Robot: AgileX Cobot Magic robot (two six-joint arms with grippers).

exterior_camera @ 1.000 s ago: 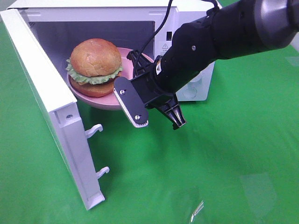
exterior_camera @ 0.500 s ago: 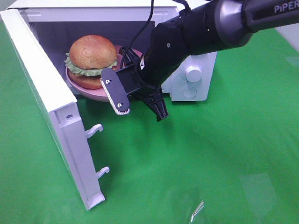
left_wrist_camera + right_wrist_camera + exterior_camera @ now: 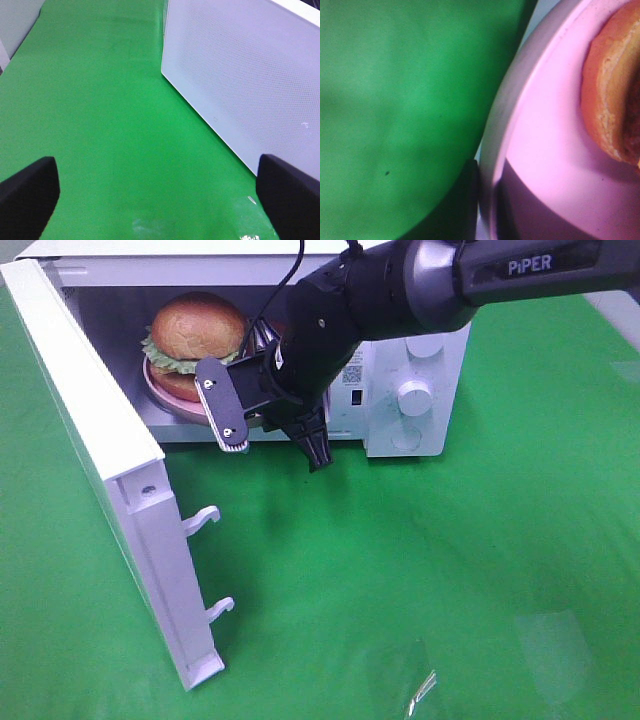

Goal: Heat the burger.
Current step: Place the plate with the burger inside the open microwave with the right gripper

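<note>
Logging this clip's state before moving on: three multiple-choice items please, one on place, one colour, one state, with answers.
1. Where is the burger? A on a shelf; B on the plate inside the microwave; C atop the microwave.
2. What colour is the plate? A pink; B blue; C white.
3. How is the microwave's door? A latched shut; B lying detached; C swung open.
Answers: 1 B, bun and plate sit within the cavity; 2 A, its rim shows pink; 3 C, it stands hinged outward.
</note>
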